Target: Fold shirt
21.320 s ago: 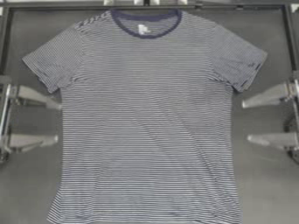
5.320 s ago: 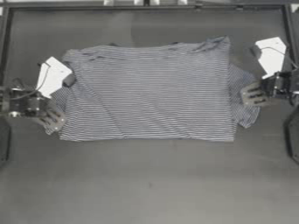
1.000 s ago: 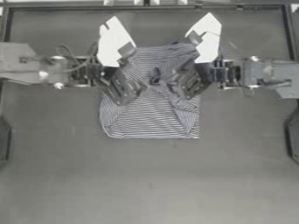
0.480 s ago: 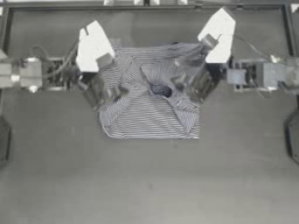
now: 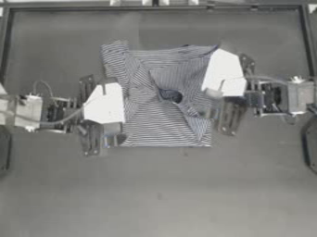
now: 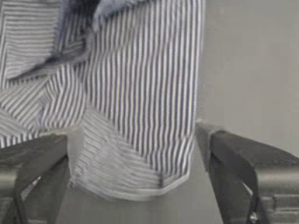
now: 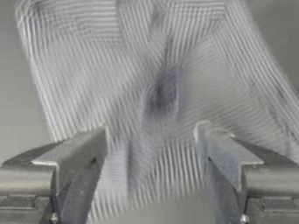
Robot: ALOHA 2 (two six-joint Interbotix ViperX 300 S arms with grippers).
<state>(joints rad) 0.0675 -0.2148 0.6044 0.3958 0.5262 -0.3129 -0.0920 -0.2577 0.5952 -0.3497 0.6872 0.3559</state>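
Observation:
The striped shirt (image 5: 155, 78) lies in the middle of the table, folded into a narrow, rumpled block with both sides turned in. A dark patch (image 5: 170, 96) shows at its centre. My left gripper (image 5: 104, 135) sits at the shirt's lower left edge. In the left wrist view it (image 6: 134, 148) is open, with a hemmed fold of shirt (image 6: 134, 87) lying between the jaws, untouched. My right gripper (image 5: 224, 118) is at the shirt's right edge. It (image 7: 152, 144) is open too, with striped cloth (image 7: 158, 65) spread beneath and beyond it.
The dark table (image 5: 155, 194) stretches bare in front of the shirt. A metal frame rail (image 5: 155, 7) runs along the far edge. Both arms reach in level with the shirt, one from each side.
Both grippers have drawn outward from the middle of the shirt to its side edges. The sides stay folded in over the centre.

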